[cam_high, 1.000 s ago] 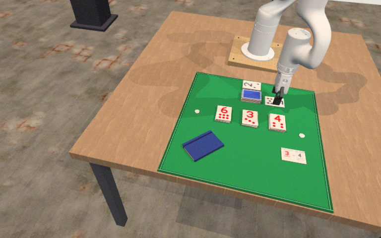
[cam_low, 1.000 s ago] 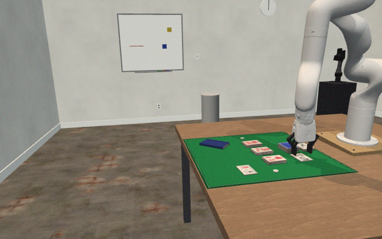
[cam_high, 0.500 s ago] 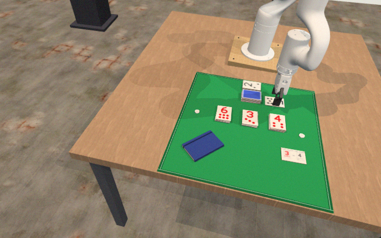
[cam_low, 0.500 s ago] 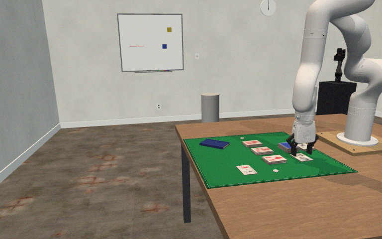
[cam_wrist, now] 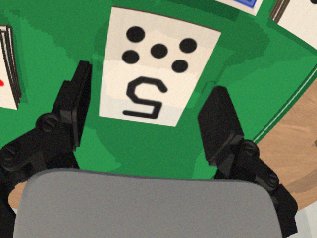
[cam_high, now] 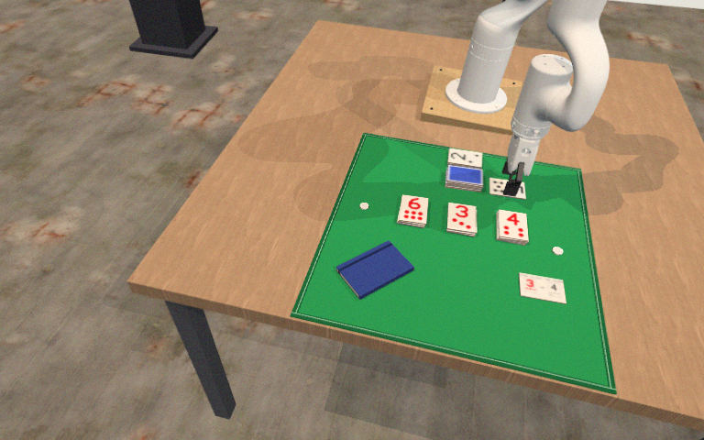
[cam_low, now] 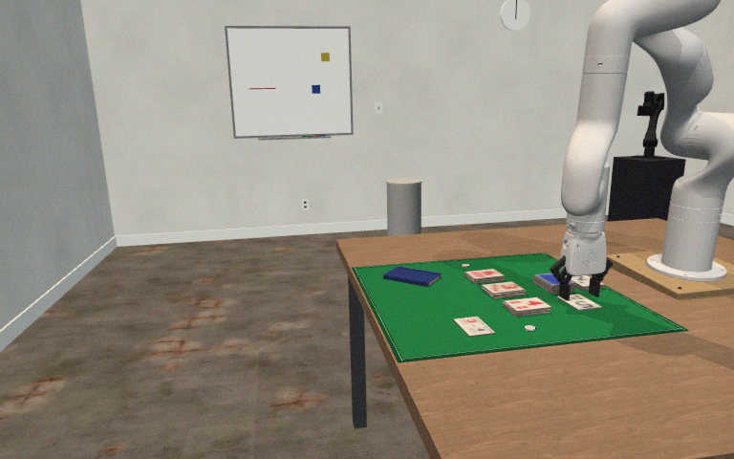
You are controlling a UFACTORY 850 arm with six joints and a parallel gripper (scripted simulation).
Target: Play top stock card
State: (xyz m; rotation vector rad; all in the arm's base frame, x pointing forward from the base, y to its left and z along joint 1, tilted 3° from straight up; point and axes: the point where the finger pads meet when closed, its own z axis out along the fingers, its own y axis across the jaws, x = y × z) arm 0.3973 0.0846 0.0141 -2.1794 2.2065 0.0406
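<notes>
A face-up black 5 card lies flat on the green card cloth (cam_high: 456, 259), right of the blue-backed stock (cam_high: 464, 176). My gripper (cam_high: 512, 186) is open and straddles this card, fingers low on either side, not touching it; in the wrist view the black 5 (cam_wrist: 158, 66) sits between the fingers. Three piles stand in a row in front: a red 6 (cam_high: 412, 211), a red 3 (cam_high: 461, 218) and a red 4 (cam_high: 512, 226). A face-up black 2 (cam_high: 464, 156), the waste, lies behind the stock.
A blue notebook (cam_high: 374, 268) lies at the cloth's front left. A small score card showing 3 and 4 (cam_high: 542, 287) lies at the front right. Two white chips (cam_high: 364, 205) (cam_high: 557, 250) lie on the cloth. The arm's base plate (cam_high: 472, 98) stands behind the cloth.
</notes>
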